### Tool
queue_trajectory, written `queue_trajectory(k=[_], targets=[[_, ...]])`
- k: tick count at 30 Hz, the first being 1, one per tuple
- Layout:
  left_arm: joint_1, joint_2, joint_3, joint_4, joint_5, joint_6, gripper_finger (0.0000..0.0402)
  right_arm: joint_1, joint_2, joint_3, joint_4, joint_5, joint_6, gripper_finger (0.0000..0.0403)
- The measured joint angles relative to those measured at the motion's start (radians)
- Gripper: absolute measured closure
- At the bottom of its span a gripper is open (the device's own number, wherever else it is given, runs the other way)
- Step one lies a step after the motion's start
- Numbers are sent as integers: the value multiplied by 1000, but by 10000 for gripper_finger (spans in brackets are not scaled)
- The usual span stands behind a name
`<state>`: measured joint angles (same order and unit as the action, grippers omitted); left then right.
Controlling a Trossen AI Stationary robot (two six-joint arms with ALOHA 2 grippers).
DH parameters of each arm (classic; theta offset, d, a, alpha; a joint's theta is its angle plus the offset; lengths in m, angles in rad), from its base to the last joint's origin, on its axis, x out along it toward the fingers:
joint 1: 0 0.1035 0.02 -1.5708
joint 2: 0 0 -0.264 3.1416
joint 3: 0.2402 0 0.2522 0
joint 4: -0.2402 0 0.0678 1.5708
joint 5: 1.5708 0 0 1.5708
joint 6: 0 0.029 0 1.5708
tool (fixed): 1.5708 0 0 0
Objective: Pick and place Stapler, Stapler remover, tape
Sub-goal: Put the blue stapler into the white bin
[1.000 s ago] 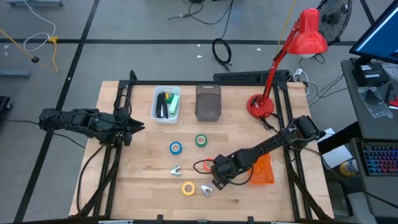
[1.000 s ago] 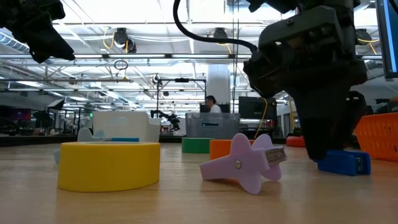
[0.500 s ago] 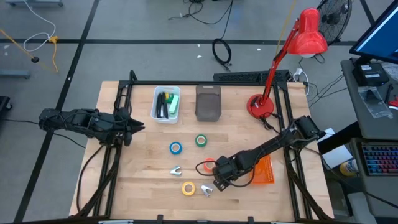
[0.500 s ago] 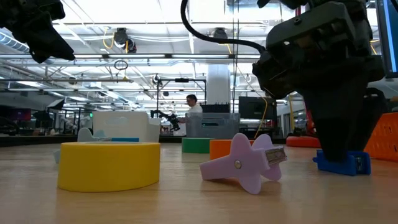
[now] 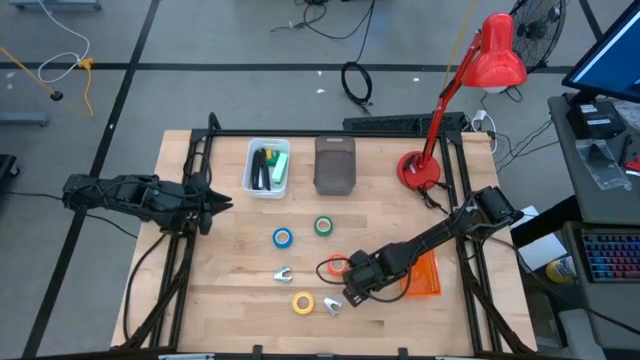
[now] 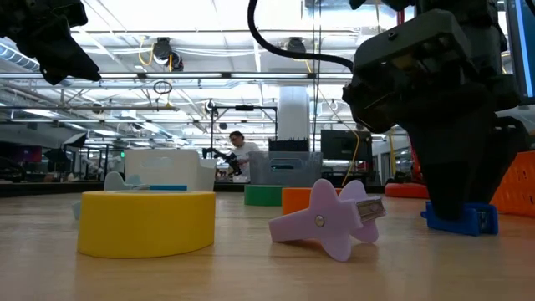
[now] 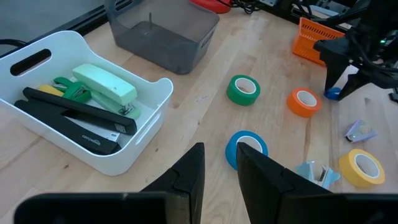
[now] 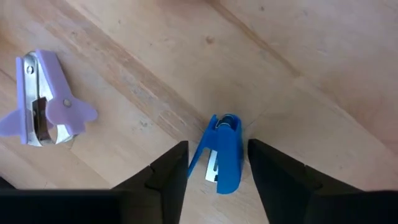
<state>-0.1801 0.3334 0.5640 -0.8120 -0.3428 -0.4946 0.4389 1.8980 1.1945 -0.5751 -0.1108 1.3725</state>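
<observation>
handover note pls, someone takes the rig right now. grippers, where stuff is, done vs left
Right gripper: down at the table, fingers astride the blue stapler, not clamped.
Left gripper: waiting at the table's left edge, empty, nearly closed.
White bin: already holds staplers and a green remover.
Grey bin: looks empty.
Left on the table: four tapes, blue, green, orange, yellow; two removers, purple and pale.

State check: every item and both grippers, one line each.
Small blue stapler: on table, between right gripper's fingers, not lifted.
Right gripper: open, straddling it.
Left gripper: hovering at table's left edge, narrow gap.
Lilac staple remover: loose on table.
White bin: holds staplers.
Grey bin: empty.
</observation>
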Motion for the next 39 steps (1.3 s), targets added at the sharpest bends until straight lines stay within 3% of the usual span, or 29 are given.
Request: queue_trajectory(k=[13, 22, 29, 39], targets=[[0, 0, 0, 0, -8, 2, 309, -4, 0, -26, 23, 2, 29, 344], [0, 0, 0, 0, -8, 2, 309, -21, -48, -28, 35, -5, 33, 340], [0, 0, 0, 1, -8, 15, 309, -50, -169, -29, 30, 15, 58, 344], [0, 0, 0, 7, -18, 25, 309, -118, -289, -28, 192, 225, -4, 344]])
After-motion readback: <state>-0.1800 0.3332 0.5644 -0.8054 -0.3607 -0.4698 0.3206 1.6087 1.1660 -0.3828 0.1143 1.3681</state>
